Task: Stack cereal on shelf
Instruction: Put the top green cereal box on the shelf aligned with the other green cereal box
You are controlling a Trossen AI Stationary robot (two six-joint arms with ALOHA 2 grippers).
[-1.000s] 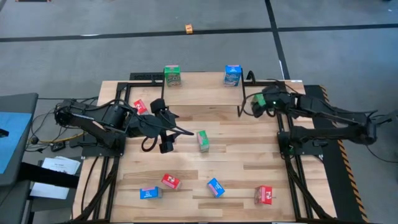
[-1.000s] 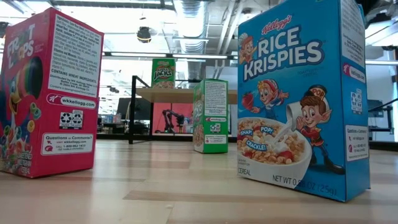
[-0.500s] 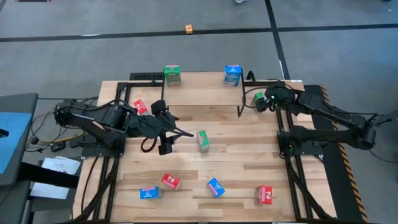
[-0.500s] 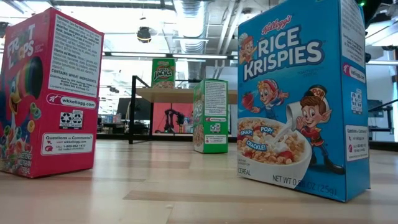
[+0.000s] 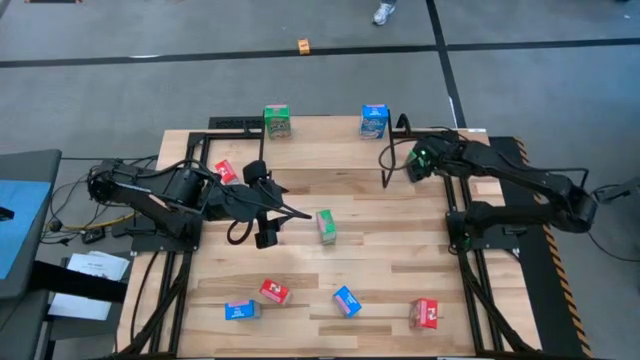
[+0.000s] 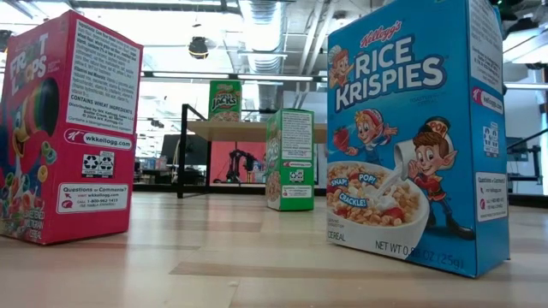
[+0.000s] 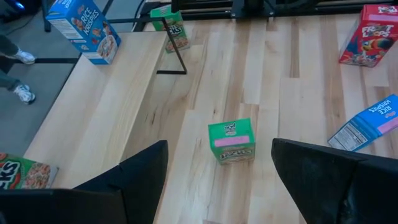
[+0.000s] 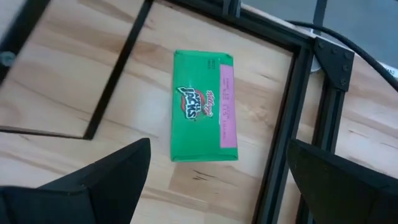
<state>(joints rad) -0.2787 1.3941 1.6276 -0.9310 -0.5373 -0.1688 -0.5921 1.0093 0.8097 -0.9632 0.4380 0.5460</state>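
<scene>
The shelf (image 5: 320, 138) stands at the table's far side, with a green cereal box (image 5: 277, 121) and a blue one (image 5: 374, 120) upright on it. Just past the shelf's right end, another green box (image 8: 204, 106) stands upright on the table. My right gripper (image 5: 418, 160) hangs open above that box and points down at it, a finger off each long side. My left gripper (image 5: 270, 205) is open at mid-table. It faces an upright green box (image 7: 231, 142), which stands on its base a short way ahead.
Two red and two blue boxes (image 5: 347, 301) are scattered along the near edge, and one red box (image 5: 225, 171) sits by the left arm. A black shelf leg (image 8: 118, 62) and the table's black frame (image 8: 283, 118) flank the upright green box. A person's shoe (image 5: 384, 13) shows on the floor beyond.
My right gripper has sunk and swung slightly toward the table's right over the upright green box, tipping further downward. Its jaws have stayed open.
</scene>
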